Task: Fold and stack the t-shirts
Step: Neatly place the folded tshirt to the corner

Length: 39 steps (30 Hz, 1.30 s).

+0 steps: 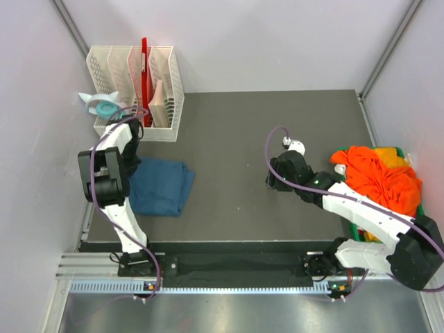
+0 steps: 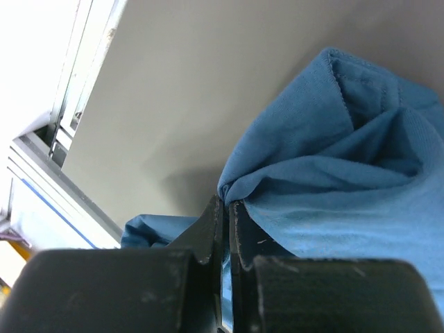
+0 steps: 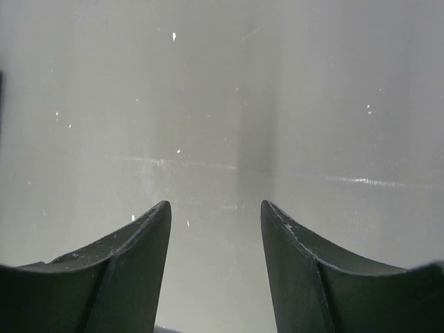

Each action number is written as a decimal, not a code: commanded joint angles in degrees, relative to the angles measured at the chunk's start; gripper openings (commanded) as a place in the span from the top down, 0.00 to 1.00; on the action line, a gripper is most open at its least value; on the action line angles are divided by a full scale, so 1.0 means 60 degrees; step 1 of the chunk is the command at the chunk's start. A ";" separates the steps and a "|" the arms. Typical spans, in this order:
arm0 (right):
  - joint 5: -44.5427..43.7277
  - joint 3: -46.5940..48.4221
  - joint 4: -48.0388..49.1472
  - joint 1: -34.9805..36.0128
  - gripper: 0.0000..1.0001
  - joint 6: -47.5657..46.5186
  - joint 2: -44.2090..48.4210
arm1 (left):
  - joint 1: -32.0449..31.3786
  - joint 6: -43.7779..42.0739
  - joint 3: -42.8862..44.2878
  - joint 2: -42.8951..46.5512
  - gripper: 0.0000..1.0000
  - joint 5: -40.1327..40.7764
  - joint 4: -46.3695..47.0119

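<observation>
Tee (image 2: 333,187) cropped (bunched), pinched by left claw (image 2: 224,205)

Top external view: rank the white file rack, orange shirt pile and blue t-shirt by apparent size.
1. white file rack, though it stands taller, nearer the camera
2. orange shirt pile, close behind
3. blue t-shirt, partly hidden by the left arm

Blue tee (image 1: 161,186) lies left, seemingly folded; orange tees (image 1: 378,177) heaped right.
</observation>
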State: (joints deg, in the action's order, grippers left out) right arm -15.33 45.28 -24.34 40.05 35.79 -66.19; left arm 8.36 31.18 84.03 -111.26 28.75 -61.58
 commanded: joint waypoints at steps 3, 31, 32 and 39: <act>-0.0067 -0.0046 -0.0177 0.0253 0.45 0.0099 0.0675 | 0.1081 0.0340 0.0102 -0.0074 1.00 0.0408 0.0156; -0.0213 -0.0237 -0.0836 0.0546 0.46 0.0231 0.1335 | 0.1639 0.0472 0.2065 -0.1993 1.00 0.0262 -0.0386; -0.0228 -0.0222 -0.0851 0.0561 0.46 0.0231 0.1350 | 0.1639 0.0487 0.2021 -0.1964 1.00 0.0247 -0.0371; -0.0242 -0.0178 -0.0749 0.0634 0.46 0.0363 0.1262 | 0.1697 0.0589 0.1070 -0.1321 1.00 0.0261 -0.0079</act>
State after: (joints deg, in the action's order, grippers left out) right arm -15.68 43.48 -29.78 42.65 36.75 -59.61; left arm 18.28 33.45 93.54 -123.07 30.09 -62.63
